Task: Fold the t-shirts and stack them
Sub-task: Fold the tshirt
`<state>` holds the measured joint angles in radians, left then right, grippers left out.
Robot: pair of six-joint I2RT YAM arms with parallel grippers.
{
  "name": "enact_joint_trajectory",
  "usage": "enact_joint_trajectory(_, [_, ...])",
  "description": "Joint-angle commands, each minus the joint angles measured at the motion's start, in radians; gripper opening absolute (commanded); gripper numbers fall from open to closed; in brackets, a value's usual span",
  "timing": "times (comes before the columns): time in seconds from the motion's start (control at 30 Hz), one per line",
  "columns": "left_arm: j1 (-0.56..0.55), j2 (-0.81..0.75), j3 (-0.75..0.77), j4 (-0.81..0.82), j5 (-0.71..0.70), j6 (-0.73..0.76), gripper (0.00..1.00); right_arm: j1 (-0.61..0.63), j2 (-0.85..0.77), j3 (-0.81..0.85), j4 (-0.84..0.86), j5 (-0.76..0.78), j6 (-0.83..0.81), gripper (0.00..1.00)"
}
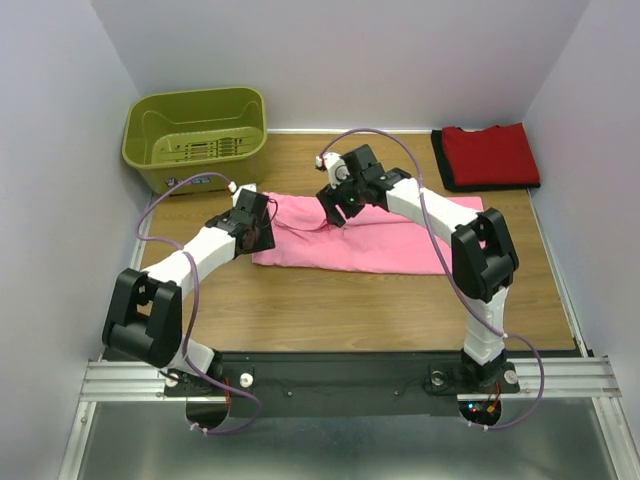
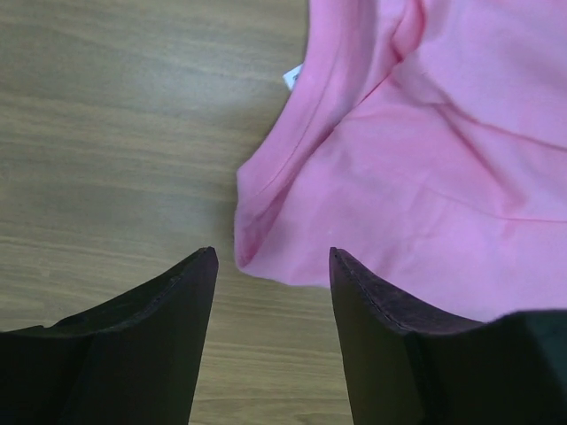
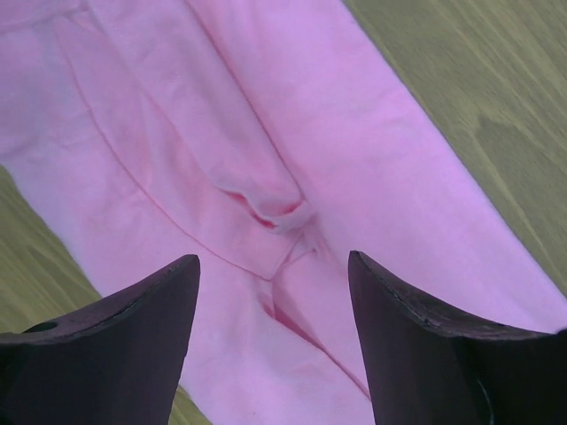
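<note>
A bright pink t-shirt (image 1: 370,240) lies folded into a long strip across the middle of the table. My left gripper (image 1: 262,236) is open and empty, hovering at the strip's left end; in the left wrist view (image 2: 273,261) the collar corner of the pink shirt (image 2: 425,159) lies just ahead of its fingers. My right gripper (image 1: 335,216) is open and empty above the strip's upper middle; in the right wrist view (image 3: 275,266) a bunched sleeve fold of the pink shirt (image 3: 275,212) lies between its fingers. A folded red t-shirt (image 1: 490,152) rests on a black one (image 1: 447,176) at the back right.
An olive-green plastic basket (image 1: 195,135) stands at the back left corner. Bare wooden tabletop (image 1: 350,310) lies in front of the pink shirt. Walls close the table at the left, back and right.
</note>
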<state>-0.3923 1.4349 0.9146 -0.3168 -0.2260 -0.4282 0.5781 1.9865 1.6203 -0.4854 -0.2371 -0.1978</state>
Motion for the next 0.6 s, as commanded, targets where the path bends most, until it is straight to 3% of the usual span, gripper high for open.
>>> enact_joint_trajectory(0.0, [0.012, 0.021, -0.020, 0.051, -0.027, -0.003, 0.63, 0.023, 0.007, 0.004, 0.042, -0.042, -0.091, 0.73])
enact_joint_trajectory(0.37, [0.013, 0.117, -0.043, 0.061, -0.036, 0.012, 0.27, 0.025, 0.113, 0.073, 0.042, -0.030, -0.121, 0.63])
enact_joint_trajectory(0.57, [0.015, 0.134, -0.071, 0.050, -0.032, 0.014, 0.13, 0.025, 0.164, 0.125, 0.048, -0.002, -0.095, 0.55])
